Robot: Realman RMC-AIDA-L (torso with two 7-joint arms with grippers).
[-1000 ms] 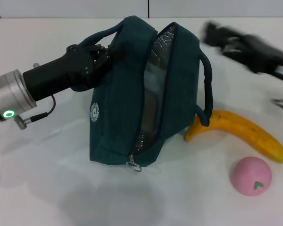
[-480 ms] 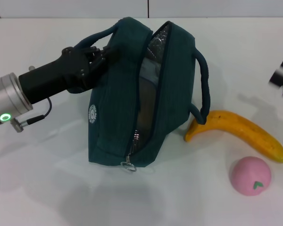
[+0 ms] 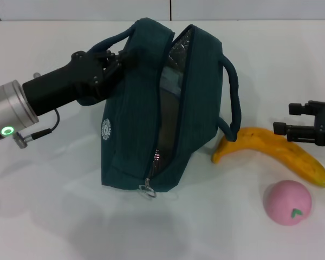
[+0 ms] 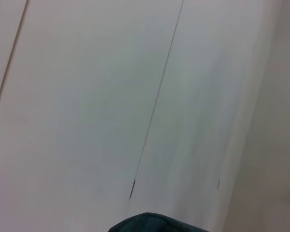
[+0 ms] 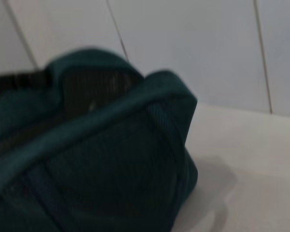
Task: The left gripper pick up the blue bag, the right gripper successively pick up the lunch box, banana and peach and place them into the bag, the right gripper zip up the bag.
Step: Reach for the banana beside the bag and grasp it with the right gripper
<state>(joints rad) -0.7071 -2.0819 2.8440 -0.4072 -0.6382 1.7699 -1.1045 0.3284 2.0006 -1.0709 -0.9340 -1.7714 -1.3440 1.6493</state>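
Left gripper [image 3: 115, 64] tips at blue bag's side panel.

- Bag [image 3: 130, 135]: dark teal, silver lining, white round logo.
- Banana [image 3: 281, 151]: yellow.
- Peach [image 3: 287, 202]: pink, small green mark.
- Surface [image 3: 54, 216]: white.
- Left end effector [image 3: 105, 67]: black.

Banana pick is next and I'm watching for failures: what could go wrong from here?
The right claw hangs open above the banana, whose near tip lies under the bag's handle; lifting could snag it. The peach lies close and might get nudged. The blue bag, gripped by the left claw, leans.
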